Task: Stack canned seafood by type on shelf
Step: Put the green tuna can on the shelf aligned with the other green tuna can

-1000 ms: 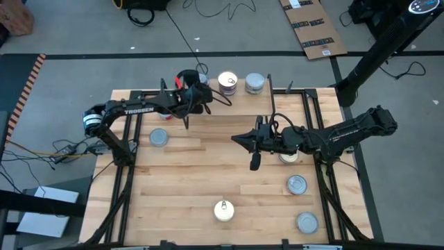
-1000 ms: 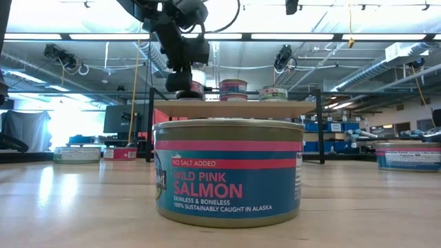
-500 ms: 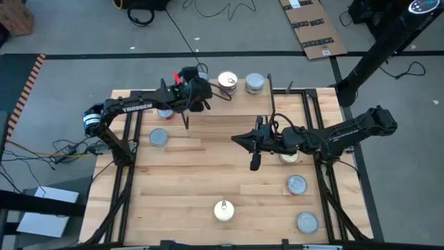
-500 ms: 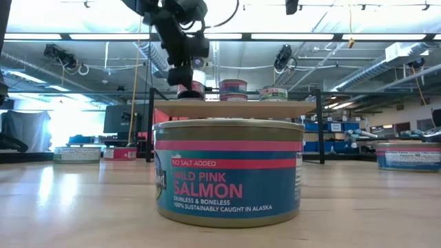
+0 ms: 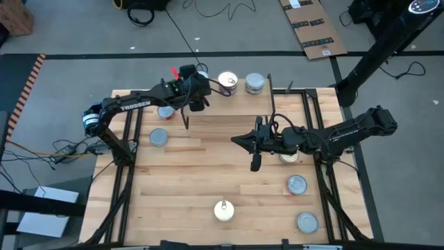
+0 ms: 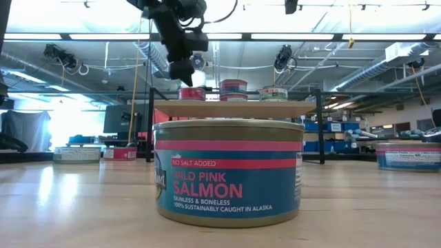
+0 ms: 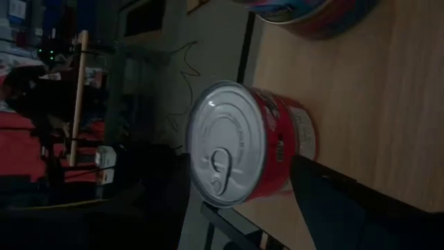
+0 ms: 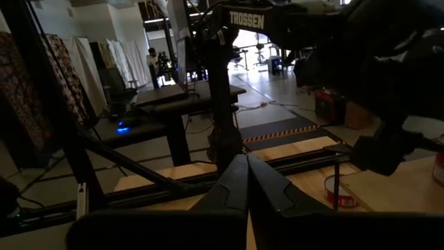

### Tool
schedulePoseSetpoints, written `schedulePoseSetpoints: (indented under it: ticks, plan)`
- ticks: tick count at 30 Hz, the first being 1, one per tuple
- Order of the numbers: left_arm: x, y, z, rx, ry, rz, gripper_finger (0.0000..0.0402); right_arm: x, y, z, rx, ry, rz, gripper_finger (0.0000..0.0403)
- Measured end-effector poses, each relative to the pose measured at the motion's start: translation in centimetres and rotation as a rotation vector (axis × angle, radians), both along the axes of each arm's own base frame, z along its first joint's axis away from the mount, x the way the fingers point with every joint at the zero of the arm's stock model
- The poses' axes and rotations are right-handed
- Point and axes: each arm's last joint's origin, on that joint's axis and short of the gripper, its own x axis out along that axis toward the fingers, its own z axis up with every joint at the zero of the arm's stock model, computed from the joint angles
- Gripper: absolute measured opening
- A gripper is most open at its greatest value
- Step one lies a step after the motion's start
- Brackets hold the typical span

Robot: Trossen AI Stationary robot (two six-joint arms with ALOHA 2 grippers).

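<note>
Left gripper [image 6: 183, 71], jaws wide and empty, hangs above red can [image 6: 191, 93] on shelf [image 6: 234, 108], clearing it; right gripper [image 5: 239, 139], shut and empty, waits off shelf.

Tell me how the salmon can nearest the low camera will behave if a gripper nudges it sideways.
The salmon can is squat, wider than tall, standing flat on the wooden table, so it should slide rather than tip. Its rigid-looking metal wall probably won't give under the fingers. Lifted and dropped on its side, the round body could roll.

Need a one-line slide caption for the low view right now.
Left gripper open above a red can on the shelf, three more cans beside it; salmon can fills the foreground.
</note>
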Motion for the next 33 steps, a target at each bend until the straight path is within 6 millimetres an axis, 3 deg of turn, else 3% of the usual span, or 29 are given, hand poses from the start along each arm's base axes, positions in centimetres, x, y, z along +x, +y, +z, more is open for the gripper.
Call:
schedulePoseSetpoints:
  ticks: [4, 8, 13, 18, 23, 33]
  plan:
    - [-0.7, -0.4, 1.2, 0.001, -0.074, 0.025, 0.0211, 0.0, 0.0, -0.3, -0.02, 0.033, 0.0, 0.001]
    - [-2.6, -1.5, 3.0, -0.066, -0.188, 0.031, 0.0148, 0.0, 0.0, -0.9, -0.09, 0.102, 0.002, 0.001]
    - [-4.7, -3.2, 5.2, -0.232, -0.342, -0.093, 0.0069, -0.1, 0.0, -1.6, -0.128, 0.175, 0.008, 0.001]
    - [-5.7, -4.7, 6.6, -0.337, -0.447, -0.201, 0.0023, -0.2, 0.5, -1.8, -0.158, 0.197, 0.02, 0.001]
    - [-5.6, -6.3, 5.4, -0.361, -0.518, -0.319, 0.0007, -0.1, 1.3, -2.0, -0.254, 0.209, -0.001, 0.001]
    - [-6.4, -10.6, -0.7, -0.316, -0.708, -0.546, 0.0007, 2.0, 2.3, -4.9, -0.311, 0.275, 0.023, 0.0012]
